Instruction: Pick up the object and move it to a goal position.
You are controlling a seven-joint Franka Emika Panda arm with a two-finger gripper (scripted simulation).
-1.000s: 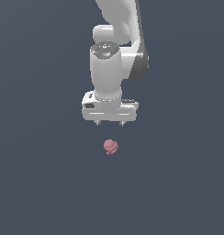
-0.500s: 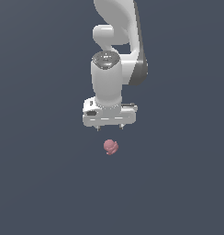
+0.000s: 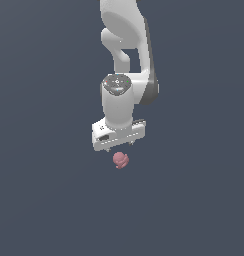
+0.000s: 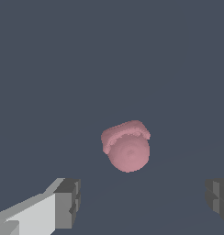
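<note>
The object [image 3: 120, 160] is a small pink lumpy blob lying on the dark grey floor. In the wrist view the object [image 4: 126, 148] shows between and ahead of my two fingers. My white gripper [image 3: 119, 148] hangs straight above it, pointing down, with its short fingertips just above the blob and not touching it. The gripper [image 4: 141, 204] is open and empty. One grey finger pad [image 4: 66, 209] and the other finger pad [image 4: 218, 198] stand wide apart on either side of the blob.
The floor [image 3: 44, 200] is a plain dark grey surface all around. The white arm [image 3: 126, 55] rises from the gripper toward the exterior view's top.
The gripper has come down toward the pink object and turned slightly about its own axis. The object has not moved.
</note>
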